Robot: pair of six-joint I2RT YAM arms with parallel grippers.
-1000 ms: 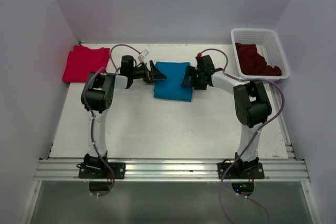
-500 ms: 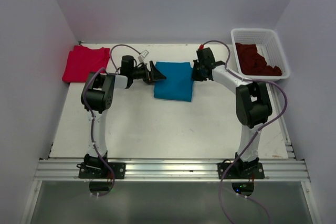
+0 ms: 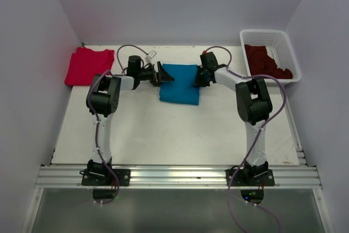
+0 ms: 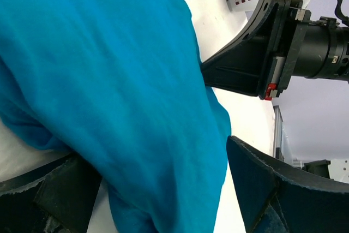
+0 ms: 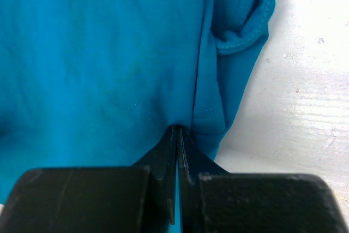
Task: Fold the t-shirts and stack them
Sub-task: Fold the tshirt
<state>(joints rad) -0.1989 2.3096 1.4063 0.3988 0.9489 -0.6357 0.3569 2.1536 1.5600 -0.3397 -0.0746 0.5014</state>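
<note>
A folded teal t-shirt (image 3: 180, 84) lies mid-table. My left gripper (image 3: 162, 75) is at its left edge, open, with the jaws wide apart. In the left wrist view teal cloth (image 4: 109, 80) bulges between the two fingers (image 4: 272, 189). My right gripper (image 3: 199, 78) is shut. Its tips (image 5: 176, 130) press on the shirt (image 5: 98, 53) near the right hem. A bright red t-shirt (image 3: 87, 65) lies folded at the far left. Dark maroon t-shirts (image 3: 265, 61) fill the basket.
The white lattice basket (image 3: 287, 53) stands at the back right corner. White walls close in the table on the left, back and right. Bare table (image 3: 174, 135) stretches between the shirt and the arm bases. The right gripper's black fingers (image 4: 240, 66) show in the left wrist view.
My right gripper has shut and moved only a little, at the teal shirt's right edge. The left gripper has hardly moved.
</note>
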